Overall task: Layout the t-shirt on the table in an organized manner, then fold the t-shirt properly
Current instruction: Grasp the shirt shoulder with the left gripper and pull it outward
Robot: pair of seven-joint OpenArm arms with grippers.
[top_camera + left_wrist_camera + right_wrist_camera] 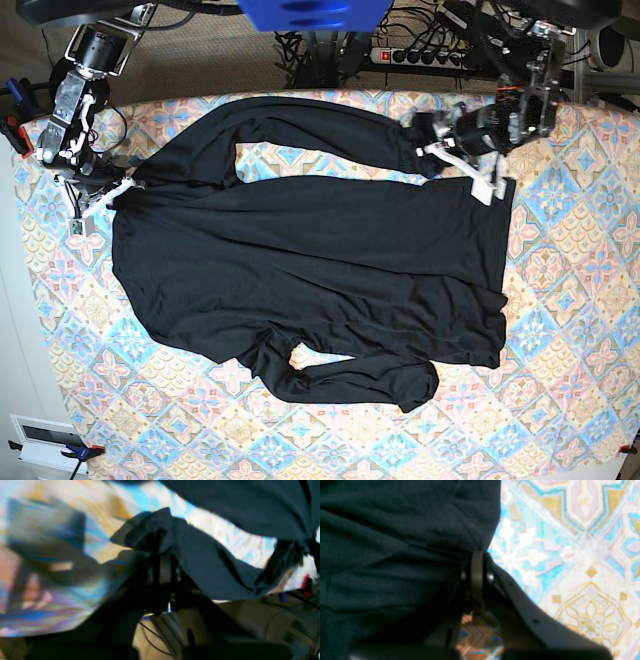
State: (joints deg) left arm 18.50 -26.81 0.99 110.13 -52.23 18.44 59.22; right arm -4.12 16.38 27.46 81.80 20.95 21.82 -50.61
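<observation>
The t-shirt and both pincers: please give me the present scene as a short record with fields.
garment: black long-sleeved t-shirt, spread mostly flat, body still wrinkled
surface: table under a pastel diamond-tile cloth
upper sleeve: arches beyond the far side of the body
lower sleeve: curled below the near edge
left pincer: shut on the t-shirt near the end of the upper sleeve; fabric bunched at its tip in the left wrist view
right pincer: shut on the t-shirt at its edge
folding: not yet begun
</observation>
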